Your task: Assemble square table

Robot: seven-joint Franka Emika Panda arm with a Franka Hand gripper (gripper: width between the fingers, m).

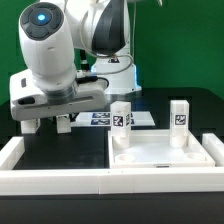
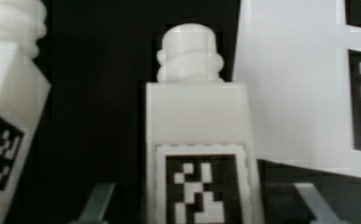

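— Since that leg post [image 2: 195, 150] sits between the claw [image 2: 203, 198] fingers, left of the square table [image 1: 160, 158] slab, is it pinched?

— Can't tell; they flank it closely. I'd make sure it's squeezed squarely below the thread, lift straight off the worktop [image 1: 90, 140], then carry it right to a free corner.

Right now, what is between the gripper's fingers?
A white leg, screw tip showing, sits between the fingers of the gripper, seen in the wrist view. Whether they clamp it is unclear.
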